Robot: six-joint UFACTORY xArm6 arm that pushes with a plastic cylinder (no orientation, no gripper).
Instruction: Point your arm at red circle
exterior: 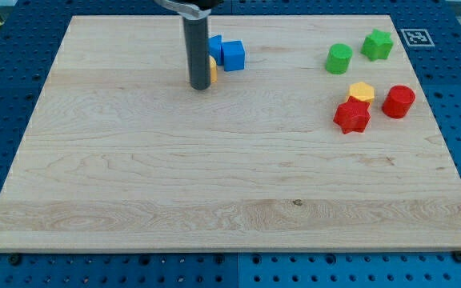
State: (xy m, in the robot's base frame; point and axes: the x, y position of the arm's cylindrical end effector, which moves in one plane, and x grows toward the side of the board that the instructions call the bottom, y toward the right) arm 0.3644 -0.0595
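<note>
The red circle [398,102] lies at the view's right, with a yellow hexagon [362,92] just left of it and a red star [351,117] below-left. My tip [200,86] rests on the board at the upper left-centre, far to the left of the red circle. It touches or partly hides a yellow block [212,70] right beside the rod.
A blue cube [233,55] and another blue block [214,45] sit right of the rod. A green circle [338,58] and a green star [378,45] lie at the upper right. The wooden board [214,176] sits on a blue pegboard table.
</note>
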